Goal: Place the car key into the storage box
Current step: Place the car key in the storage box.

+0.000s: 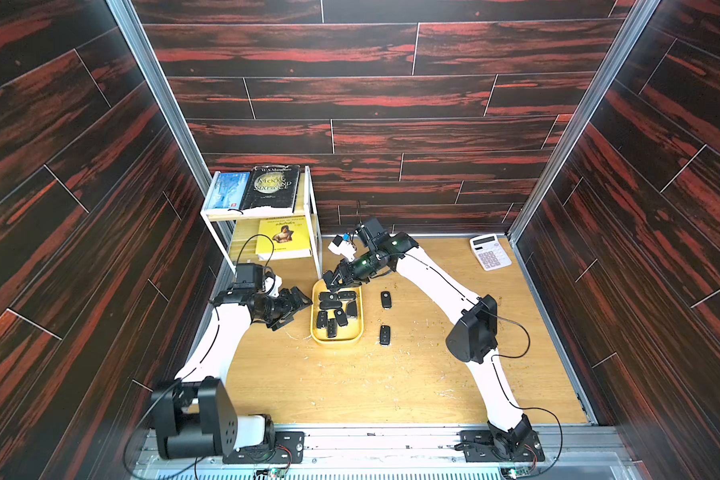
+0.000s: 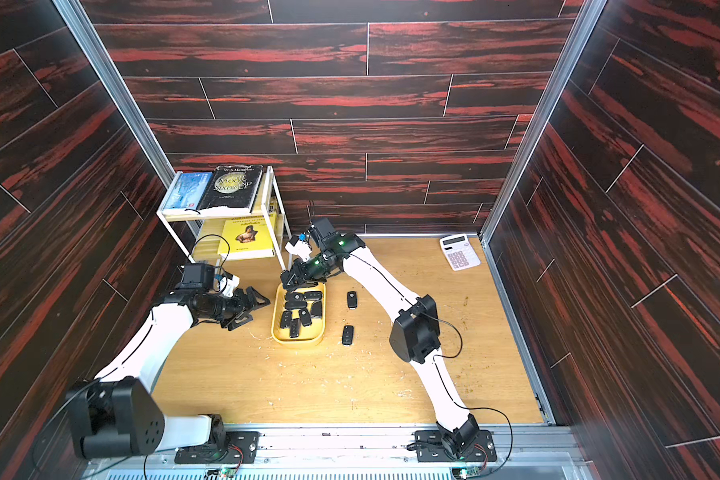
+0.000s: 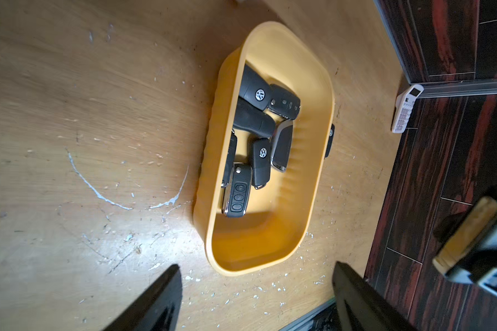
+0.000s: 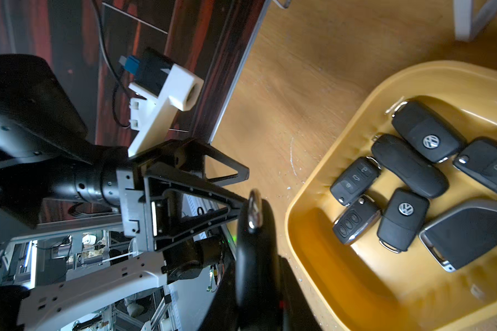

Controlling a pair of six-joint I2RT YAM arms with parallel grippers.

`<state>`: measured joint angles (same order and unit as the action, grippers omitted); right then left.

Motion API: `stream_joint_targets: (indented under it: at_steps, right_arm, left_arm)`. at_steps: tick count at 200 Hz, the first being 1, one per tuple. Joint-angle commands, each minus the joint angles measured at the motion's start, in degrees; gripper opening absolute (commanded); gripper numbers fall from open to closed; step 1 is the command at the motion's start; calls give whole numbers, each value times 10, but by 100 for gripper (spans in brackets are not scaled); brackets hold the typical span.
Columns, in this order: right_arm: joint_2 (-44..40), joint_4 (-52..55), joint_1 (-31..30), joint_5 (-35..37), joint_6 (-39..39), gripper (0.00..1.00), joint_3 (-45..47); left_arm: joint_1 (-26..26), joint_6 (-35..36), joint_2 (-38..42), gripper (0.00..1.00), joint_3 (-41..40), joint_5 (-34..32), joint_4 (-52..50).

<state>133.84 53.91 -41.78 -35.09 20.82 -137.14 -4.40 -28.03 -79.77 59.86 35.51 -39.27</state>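
Yellow storage box [image 1: 336, 341], with several key fobs [image 1: 336, 311] lying inside, is shown on the wooden surface [image 1: 350, 382]. A black car key [image 4: 256, 229] is pinched by the right gripper [image 1: 330, 284] at the box's far rim. The left gripper [image 1: 294, 313] is held spread beside the box.

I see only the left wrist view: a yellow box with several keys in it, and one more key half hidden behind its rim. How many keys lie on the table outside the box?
Observer: Two, both to the robot's right of the storage box: the far key and the near key.
Operator: Something blurred stands at the edge of my picture. Is it the right end effector?
Observer: Yes. In both top views the right end effector hangs over the box's far end.
Operator: Does it carry anything?
Observer: The right wrist view shows a held key, black with a chrome tip, gripped in it.
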Motion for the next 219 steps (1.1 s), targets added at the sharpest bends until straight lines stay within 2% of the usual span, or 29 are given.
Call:
stream_joint_targets:
  at_steps: [1,14,34,145,183,219]
  right_arm:
    - [21,29,-4,35,-20,3,-8]
    - [31,28,-6,42,-22,3,-8]
    - [42,27,-9,57,-24,3,-7]
    - [51,43,-34,171,-37,3,29]
    - [38,24,-49,182,-33,3,67]
    - [35,9,-65,188,-28,3,88]
  left_arm:
    - [-4,0,-20,70,-1,22,8]
    - [-4,1,-37,69,3,19,12]
    - [-4,1,-59,61,7,7,19]
    - [0,-14,-153,54,28,4,79]
    - [5,-21,-177,43,38,4,91]
    - [10,-26,-187,41,48,4,95]
